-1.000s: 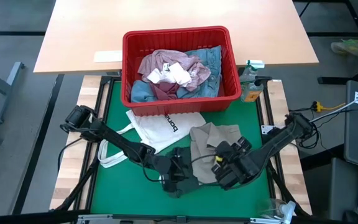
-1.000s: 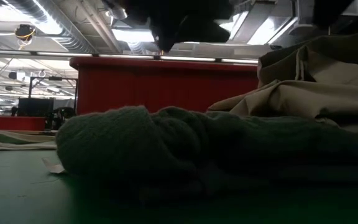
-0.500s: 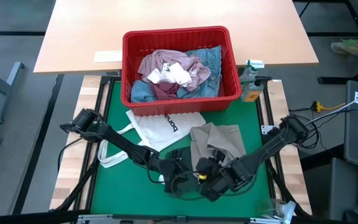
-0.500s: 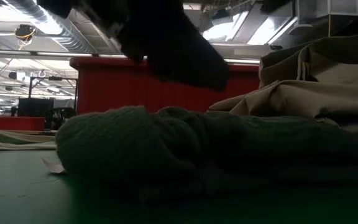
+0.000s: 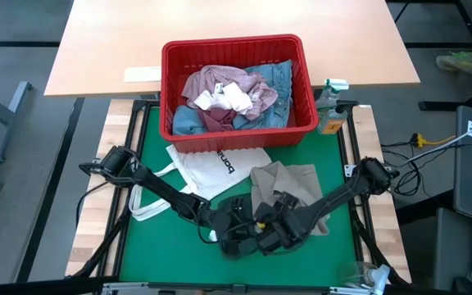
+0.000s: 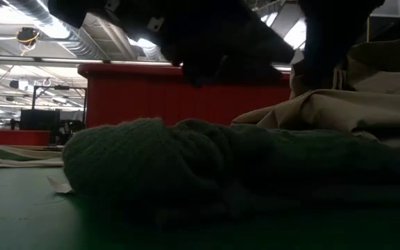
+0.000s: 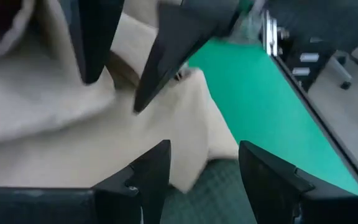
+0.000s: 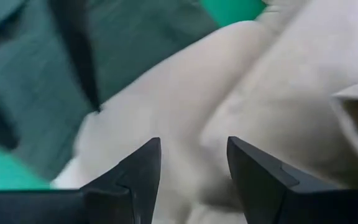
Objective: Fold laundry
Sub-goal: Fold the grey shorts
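Two garments lie around the middle of the green mat (image 5: 158, 254): a dark green top (image 6: 186, 163), thick and nubby, bunched in a low roll, and beige trousers (image 5: 289, 184) rumpled against it on the right. Both grippers meet over them, the left gripper (image 7: 201, 177) and the right gripper (image 8: 191, 165) each with fingers spread, nothing between them. Behind sits a red basket (image 5: 232, 49) heaped with pink and denim laundry, a white tote bag (image 5: 211, 168) before it. Beyond, a pale wooden table (image 5: 113, 41).
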